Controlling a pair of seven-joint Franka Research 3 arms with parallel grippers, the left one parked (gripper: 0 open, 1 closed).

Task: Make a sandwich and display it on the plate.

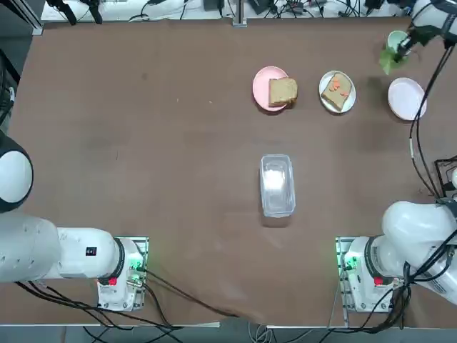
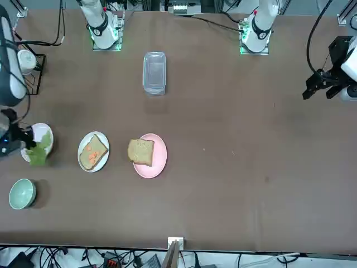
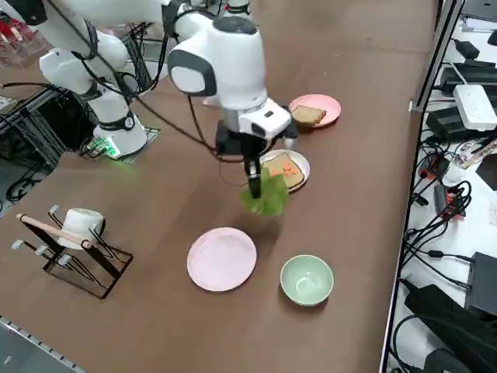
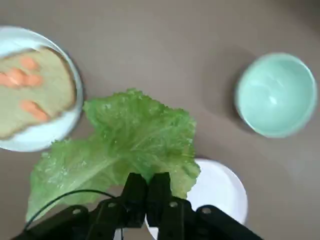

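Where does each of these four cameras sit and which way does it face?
Top: overhead, looking down; both arm bases at its bottom edge.
Front: across the table, facing the robot.
Right side: raised, looking diagonally; right gripper holds lettuce leaf.
Right wrist: looks past its own fingers.
All four show the white plate with toast.

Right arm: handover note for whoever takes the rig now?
Right tool: shut on the lettuce leaf, held in the air between the empty pink plate and the white plate.
White plate: one toast slice with orange filling on it.
Second toast slice: on the other pink plate.
Done: filling on, lettuce picked.
Left: lay lettuce on the filled slice, cap with second slice.
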